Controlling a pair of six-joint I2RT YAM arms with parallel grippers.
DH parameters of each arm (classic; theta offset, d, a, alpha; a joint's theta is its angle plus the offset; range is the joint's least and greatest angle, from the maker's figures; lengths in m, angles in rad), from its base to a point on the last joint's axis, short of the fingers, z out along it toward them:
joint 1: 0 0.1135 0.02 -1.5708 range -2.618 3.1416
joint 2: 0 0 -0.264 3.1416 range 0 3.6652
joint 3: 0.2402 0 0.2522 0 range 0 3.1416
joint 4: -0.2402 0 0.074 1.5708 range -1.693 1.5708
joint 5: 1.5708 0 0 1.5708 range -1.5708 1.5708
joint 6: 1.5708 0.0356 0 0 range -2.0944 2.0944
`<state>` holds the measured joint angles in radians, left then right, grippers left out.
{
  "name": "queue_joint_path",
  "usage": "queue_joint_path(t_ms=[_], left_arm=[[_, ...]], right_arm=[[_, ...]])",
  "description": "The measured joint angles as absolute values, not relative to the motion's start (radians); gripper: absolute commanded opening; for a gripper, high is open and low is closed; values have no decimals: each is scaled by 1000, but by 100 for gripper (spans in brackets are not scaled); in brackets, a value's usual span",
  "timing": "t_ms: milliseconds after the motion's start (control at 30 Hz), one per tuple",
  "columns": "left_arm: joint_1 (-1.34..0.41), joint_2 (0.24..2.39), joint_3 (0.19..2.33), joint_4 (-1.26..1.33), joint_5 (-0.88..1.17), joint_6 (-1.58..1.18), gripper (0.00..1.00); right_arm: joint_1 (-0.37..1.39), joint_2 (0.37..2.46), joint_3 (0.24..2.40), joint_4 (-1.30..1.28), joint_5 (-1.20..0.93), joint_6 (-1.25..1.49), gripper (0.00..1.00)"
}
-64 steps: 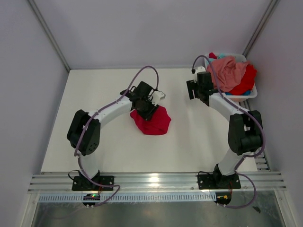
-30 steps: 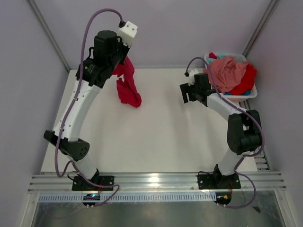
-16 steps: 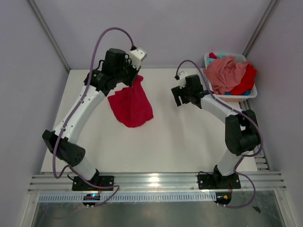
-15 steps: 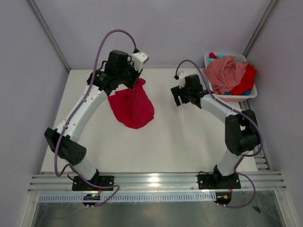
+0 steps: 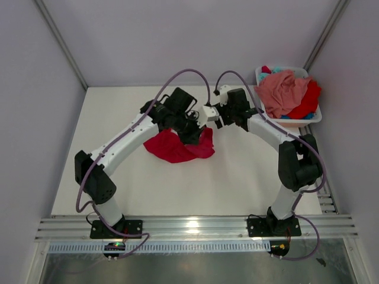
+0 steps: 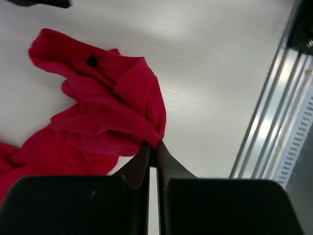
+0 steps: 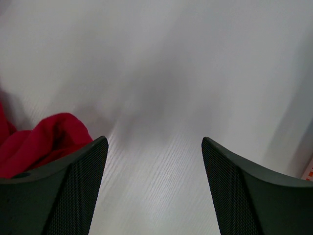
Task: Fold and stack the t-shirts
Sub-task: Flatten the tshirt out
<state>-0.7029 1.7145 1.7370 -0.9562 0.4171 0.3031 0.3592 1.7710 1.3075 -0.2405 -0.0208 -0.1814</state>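
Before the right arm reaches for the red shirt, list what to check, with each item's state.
1. Left fingers shut on the red shirt: ok, pinching an edge.
2. Right fingers open and empty: ok.
3. Red shirt lying flat on the table: not ok, crumpled.
4. Cloth between the right fingers: not ok, a fold lies beside one finger only.
5. Which part of the shirt the left fingers hold: cannot tell.
6. Remaining shirts inside the basket: ok.
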Motion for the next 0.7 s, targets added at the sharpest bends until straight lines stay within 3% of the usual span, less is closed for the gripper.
queue_joint_path(t_ms=[100,133,167,200,233,467,700], left_arm=[[-765,1756,1737,-1008,474,343,2],[-784,1774,1736,-1023,492,352,5],[-799,1792,1729,-1032,512,360,16],[-811,1811,1720,-1041,527,373,39],[-818,1827,1707,-1044,540,376,96],[-815,1926,1652,-1038,526,365,99],[-815,1923,1631,-912,301,296,99]], right_arm=[[363,1779,1315,-249,-20,-185,81],[363,1781,1317,-252,-16,-186,81],[364,1781,1318,-255,-9,-188,81],[364,1782,1319,-258,-3,-189,81],[364,1782,1320,-261,2,-190,81],[363,1781,1340,-288,-2,-208,82],[363,1773,1326,-320,-125,-243,82]])
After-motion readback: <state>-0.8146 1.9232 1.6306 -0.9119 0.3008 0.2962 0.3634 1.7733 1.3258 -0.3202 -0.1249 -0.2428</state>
